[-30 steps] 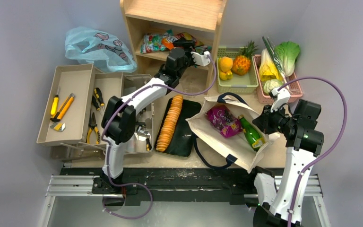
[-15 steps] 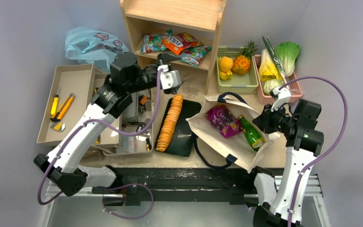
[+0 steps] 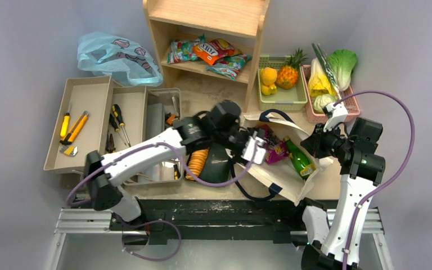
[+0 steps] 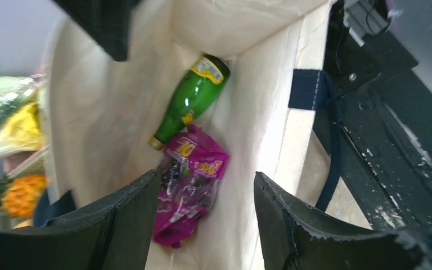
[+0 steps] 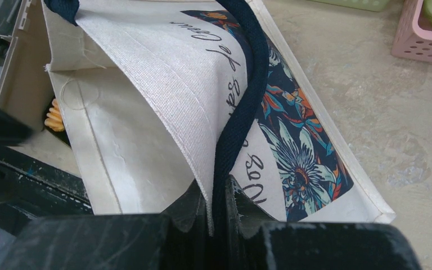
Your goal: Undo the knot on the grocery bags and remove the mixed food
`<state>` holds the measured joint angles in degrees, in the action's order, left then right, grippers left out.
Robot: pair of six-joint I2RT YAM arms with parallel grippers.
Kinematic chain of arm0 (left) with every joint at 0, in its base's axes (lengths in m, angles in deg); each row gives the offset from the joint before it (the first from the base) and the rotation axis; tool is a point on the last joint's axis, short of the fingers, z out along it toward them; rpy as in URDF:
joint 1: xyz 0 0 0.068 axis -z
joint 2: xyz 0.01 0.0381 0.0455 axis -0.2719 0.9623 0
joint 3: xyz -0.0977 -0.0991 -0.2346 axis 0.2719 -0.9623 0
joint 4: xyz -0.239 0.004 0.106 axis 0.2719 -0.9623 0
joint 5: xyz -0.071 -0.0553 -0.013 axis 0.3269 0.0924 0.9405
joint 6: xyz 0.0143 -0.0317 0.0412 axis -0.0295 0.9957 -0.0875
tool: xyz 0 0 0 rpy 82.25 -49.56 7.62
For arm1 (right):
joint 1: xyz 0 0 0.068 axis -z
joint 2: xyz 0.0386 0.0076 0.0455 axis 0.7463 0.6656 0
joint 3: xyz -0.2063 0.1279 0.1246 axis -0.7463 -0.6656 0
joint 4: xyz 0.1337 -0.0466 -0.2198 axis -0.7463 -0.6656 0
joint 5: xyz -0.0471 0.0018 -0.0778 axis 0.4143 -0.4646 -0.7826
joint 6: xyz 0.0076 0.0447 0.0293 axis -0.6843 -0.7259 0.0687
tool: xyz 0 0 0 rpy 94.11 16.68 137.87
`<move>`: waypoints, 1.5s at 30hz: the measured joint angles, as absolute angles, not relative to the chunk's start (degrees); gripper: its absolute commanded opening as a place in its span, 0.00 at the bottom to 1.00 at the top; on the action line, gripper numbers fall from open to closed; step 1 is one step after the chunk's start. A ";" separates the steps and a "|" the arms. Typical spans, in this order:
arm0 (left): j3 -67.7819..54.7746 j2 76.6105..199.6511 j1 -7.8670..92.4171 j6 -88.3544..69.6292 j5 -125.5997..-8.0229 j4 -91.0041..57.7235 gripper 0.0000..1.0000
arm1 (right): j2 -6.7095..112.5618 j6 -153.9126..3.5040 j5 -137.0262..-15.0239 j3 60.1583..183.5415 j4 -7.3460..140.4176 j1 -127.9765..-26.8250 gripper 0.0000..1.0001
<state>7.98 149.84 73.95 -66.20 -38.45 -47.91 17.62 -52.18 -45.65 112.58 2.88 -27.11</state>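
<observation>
Pinches canvas tote (image 5: pixel 146 84) rim with right gripper (image 5: pixel 216 208); poises left gripper (image 4: pixel 202 185), jaws apart, over purple pack (image 4: pixel 188 180) beside green bottle (image 4: pixel 191 101).

Cream tote (image 4: pixel 107 101) open; green bottle (image 4: pixel 194 95), purple snack pack (image 4: pixel 188 185) inside.

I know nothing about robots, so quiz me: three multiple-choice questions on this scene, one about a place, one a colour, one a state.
1. The green bottle lies: A on the shelf; B inside the canvas tote; C in the pink basket.
2. The snack pack beside it is: A purple; B blue; C white.
3. The right arm's jaws are: A wide open; B shut on the tote's edge; C out of sight.
Answers: 1 B, cream cloth surrounds it. 2 A, its wrapper is plainly purple. 3 B, the right wrist view shows cloth and navy strap pinched between them.
</observation>
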 measured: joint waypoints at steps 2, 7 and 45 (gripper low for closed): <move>7.96 154.23 76.22 -68.12 -41.58 -46.75 0.63 | 17.58 -52.38 -45.69 112.58 2.88 -27.11 0.00; 7.96 164.96 79.08 -74.81 -52.31 -43.45 0.66 | 17.58 -52.95 -45.80 112.58 2.86 -27.11 0.00; 8.39 156.35 74.73 -59.29 -54.08 -39.19 0.00 | 18.24 -54.32 -47.13 112.96 3.41 -27.17 0.00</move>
